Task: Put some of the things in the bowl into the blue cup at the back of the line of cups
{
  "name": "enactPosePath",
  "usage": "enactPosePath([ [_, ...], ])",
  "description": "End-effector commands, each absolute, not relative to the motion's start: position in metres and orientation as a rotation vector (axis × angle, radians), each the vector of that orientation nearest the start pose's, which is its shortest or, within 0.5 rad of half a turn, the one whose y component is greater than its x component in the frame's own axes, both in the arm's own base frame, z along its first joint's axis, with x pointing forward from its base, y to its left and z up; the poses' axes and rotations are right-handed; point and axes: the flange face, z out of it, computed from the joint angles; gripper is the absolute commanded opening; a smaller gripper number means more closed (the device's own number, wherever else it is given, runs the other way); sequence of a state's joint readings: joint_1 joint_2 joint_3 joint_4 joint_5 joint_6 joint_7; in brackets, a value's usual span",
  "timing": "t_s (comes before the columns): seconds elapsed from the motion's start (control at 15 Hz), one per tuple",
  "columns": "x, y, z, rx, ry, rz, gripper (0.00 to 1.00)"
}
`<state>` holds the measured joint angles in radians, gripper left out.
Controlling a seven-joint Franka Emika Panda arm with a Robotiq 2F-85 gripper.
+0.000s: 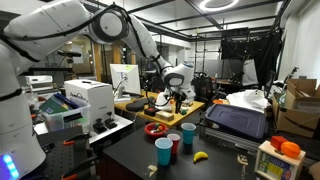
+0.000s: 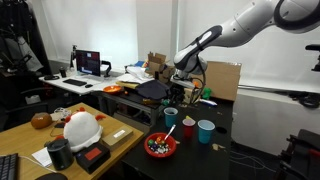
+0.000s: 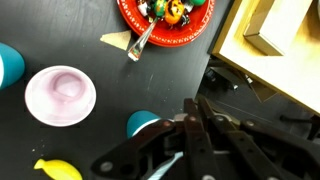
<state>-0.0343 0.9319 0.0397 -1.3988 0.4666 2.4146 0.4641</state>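
Well underway, transfer in progress. Hovering with claw (image 3: 198, 105) nearly closed, seemingly holding something small, above and beside plain light-blue plastic tumbler (image 3: 143, 123); shallow round red bowl (image 3: 165, 32) with tiny bits (image 3: 168, 9) farther ahead. Left: lower, release.

On the dark desk (image 1: 128, 152) in an exterior view, a light-blue cup (image 1: 163, 152) stands nearest the front edge. A red cup (image 1: 174, 143) is just behind it, too close to tell whether they touch. A yellow banana (image 1: 200, 156) lies flat beside them, apart from both. From above, in the wrist view, the red cup looks pale pink inside. Off to one side sits a white printer-like machine (image 1: 85, 100), and to the other a black case (image 1: 236, 120). Across the room a white plush toy (image 2: 80, 128) rests on a wooden table (image 2: 25, 140), a lit monitor (image 2: 90, 62) glows behind it, and a cardboard box (image 2: 222, 80) stands upright.
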Motion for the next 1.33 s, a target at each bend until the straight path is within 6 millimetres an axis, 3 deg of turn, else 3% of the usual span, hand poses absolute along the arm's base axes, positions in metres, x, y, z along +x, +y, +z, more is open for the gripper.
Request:
enactPosePath([
  [0.0,0.727,-0.016,0.154,-2.54,1.232,-0.043,0.02],
  [0.4,0.724,-0.027,0.122,-2.568,1.334,-0.027,0.02],
  [0.67,0.723,-0.02,0.108,-2.609,1.336,-0.032,0.02],
  [1.27,0.729,-0.001,0.103,-2.674,1.292,-0.061,0.02],
])
